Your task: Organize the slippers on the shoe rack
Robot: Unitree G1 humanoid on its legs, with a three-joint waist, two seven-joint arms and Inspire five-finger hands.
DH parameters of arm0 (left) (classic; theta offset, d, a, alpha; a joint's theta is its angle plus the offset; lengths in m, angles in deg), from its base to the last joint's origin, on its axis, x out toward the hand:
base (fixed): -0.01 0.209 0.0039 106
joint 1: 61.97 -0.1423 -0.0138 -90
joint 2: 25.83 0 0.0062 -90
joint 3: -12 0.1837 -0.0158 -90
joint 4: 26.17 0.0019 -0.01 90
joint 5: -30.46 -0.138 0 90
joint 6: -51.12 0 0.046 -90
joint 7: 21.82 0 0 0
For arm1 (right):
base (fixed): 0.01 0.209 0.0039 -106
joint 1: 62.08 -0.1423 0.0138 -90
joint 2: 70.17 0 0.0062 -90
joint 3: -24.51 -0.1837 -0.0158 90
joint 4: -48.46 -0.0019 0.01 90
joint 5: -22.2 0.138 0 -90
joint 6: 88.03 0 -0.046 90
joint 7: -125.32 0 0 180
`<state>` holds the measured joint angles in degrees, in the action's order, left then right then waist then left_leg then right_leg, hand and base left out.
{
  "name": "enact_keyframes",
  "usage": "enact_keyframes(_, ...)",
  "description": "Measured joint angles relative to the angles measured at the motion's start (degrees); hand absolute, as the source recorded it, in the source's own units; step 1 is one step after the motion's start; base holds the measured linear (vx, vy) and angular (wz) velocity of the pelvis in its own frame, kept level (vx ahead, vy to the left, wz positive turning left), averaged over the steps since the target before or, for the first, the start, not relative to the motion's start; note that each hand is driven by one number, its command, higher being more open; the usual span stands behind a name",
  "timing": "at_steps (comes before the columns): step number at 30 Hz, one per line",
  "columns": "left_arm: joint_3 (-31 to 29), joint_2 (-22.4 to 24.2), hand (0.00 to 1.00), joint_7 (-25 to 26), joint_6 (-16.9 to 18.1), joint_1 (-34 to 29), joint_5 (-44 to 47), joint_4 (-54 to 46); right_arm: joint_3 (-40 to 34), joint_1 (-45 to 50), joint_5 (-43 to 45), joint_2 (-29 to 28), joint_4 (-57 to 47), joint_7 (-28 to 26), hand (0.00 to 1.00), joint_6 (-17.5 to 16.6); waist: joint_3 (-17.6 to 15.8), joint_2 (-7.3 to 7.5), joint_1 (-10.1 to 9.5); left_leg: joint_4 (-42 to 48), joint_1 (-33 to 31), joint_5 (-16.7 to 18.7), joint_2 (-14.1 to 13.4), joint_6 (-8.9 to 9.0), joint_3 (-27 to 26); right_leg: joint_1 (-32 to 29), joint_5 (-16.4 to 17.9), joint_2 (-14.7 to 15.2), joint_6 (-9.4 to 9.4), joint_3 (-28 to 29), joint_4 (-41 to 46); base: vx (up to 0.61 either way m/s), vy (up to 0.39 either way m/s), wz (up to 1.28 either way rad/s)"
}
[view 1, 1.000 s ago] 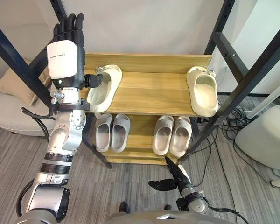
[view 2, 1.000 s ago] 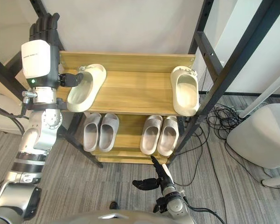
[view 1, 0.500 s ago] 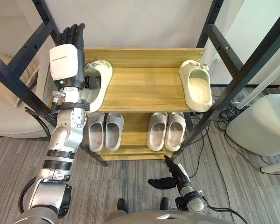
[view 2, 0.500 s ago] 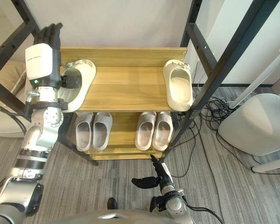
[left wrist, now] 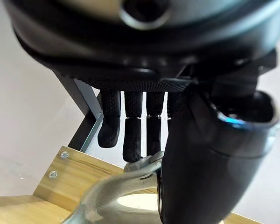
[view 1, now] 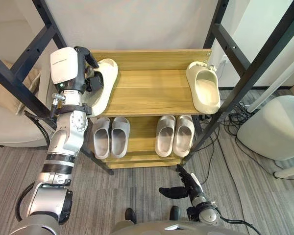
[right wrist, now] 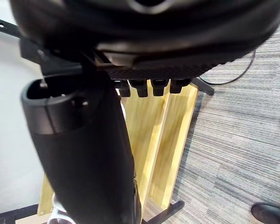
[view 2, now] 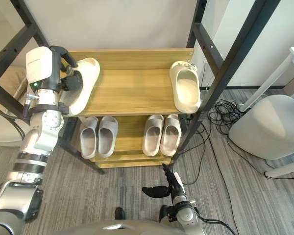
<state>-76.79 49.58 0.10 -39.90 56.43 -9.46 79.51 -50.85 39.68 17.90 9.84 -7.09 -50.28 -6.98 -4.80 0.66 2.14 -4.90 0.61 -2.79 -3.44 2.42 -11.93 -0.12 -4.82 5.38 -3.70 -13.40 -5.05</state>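
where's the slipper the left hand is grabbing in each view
left eye view: cream slipper at the top shelf's left end, left hand curled on it
right eye view: the slipper again at the top shelf's left end
left wrist view: its pale rim between thumb and fingers
right wrist view: cannot make it out
shared landmark: the wooden shoe rack, in all four

The left hand (view 1: 66, 64) covers the left part of the cream slipper (view 1: 106, 74) on the top shelf of the shoe rack (view 1: 152, 93). In the left wrist view the thumb (left wrist: 214, 154) hides much of that slipper, and the picture's edge cuts off its rim. The top shelf conceals the far ends of the grey slippers (view 1: 120, 140) below. In the right wrist view the bulk of the right hand (right wrist: 84, 149) hides most of its fingers (right wrist: 143, 87).
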Motion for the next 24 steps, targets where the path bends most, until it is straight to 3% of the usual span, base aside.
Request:
enact_keyframes(8,2.52,0.04,0.0,-0.83,0.53,0.02,1.35,-0.2,-0.07,-1.28,2.28,-0.04,0.32,-0.02,1.0,1.15,-0.54,-1.0,0.54,-0.02,0.04,-0.15,0.72,-0.24,0.0,0.01,-0.34,0.68,-0.39,0.06,-0.01,-0.03,0.014,0.0)
enact_keyframes(16,8.42,4.42,0.0,-1.6,0.59,2.02,6.56,-2.95,-0.25,-2.22,6.67,-0.4,1.24,-0.03,1.0,1.61,-1.27,-2.64,1.02,-0.02,-0.19,0.05,1.64,-0.71,-0.18,-0.26,-0.66,1.76,-0.9,0.69,-0.02,-0.02,0.014,-0.01)
enact_keyframes(24,11.88,8.11,0.0,-2.52,1.71,6.36,9.22,-2.84,-2.72,-1.99,6.7,-0.66,1.38,0.06,1.0,2.13,-1.65,-5.03,3.91,-0.02,-0.98,0.21,2.02,-1.16,-1.96,-1.89,-1.38,2.35,-1.51,2.59,0.16,-0.02,0.018,-0.12)
